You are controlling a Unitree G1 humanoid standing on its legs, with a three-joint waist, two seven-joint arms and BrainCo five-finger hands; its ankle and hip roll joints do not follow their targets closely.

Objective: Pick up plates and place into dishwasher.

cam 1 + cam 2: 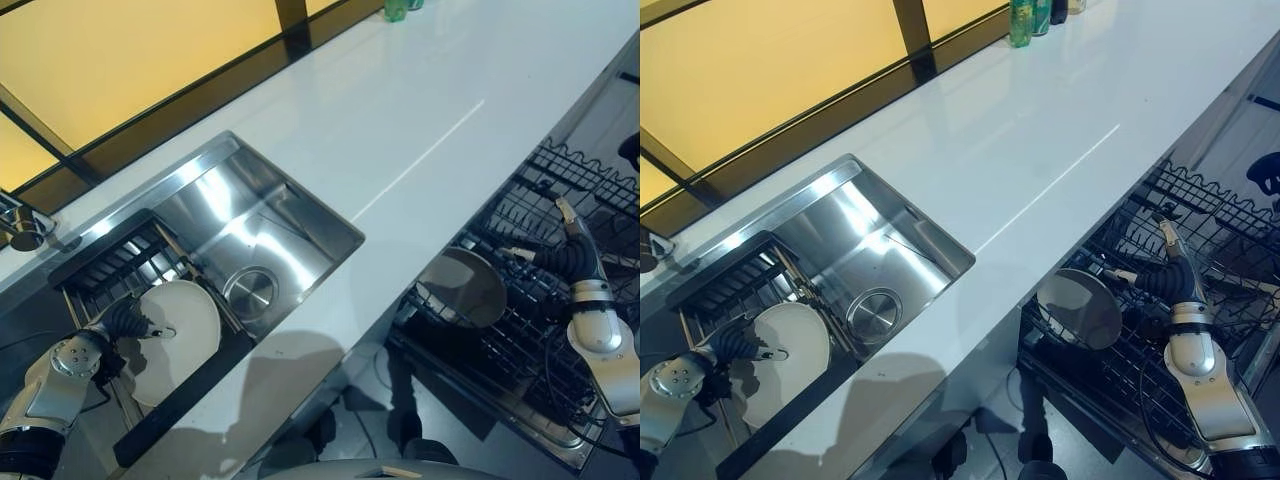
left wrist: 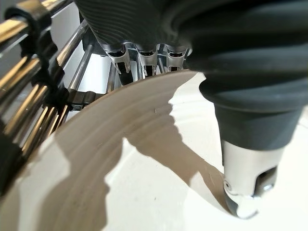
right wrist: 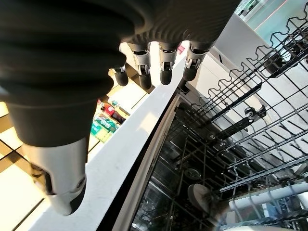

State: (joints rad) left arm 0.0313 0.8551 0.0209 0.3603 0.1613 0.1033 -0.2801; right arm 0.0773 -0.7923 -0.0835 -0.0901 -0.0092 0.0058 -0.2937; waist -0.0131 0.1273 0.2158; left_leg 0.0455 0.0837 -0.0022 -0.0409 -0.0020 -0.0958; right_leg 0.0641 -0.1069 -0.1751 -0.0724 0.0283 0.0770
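Cream plate (image 1: 180, 335): in sink rack (image 1: 115, 262), pinched at its rim by left hand (image 1: 130, 322). Grey plate (image 1: 463, 287): upright in dishwasher rack (image 1: 560, 215). Right hand (image 1: 568, 240): fingers straight, holding nothing, above that rack. Bottles (image 1: 1032, 18): far edge of white tabletop (image 1: 420, 120).

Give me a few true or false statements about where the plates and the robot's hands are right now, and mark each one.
1. The left hand pinches the round cream plate in the sink's wire rack. True.
2. The right hand is holding a plate. False: its fingers are straight and hold nothing, above the black wire dishwasher rack.
3. A round grey plate already stands in the dishwasher rack. True.
4. The white countertop has plates stacked on it. False: no plates lie there; green bottles stand at its far end.
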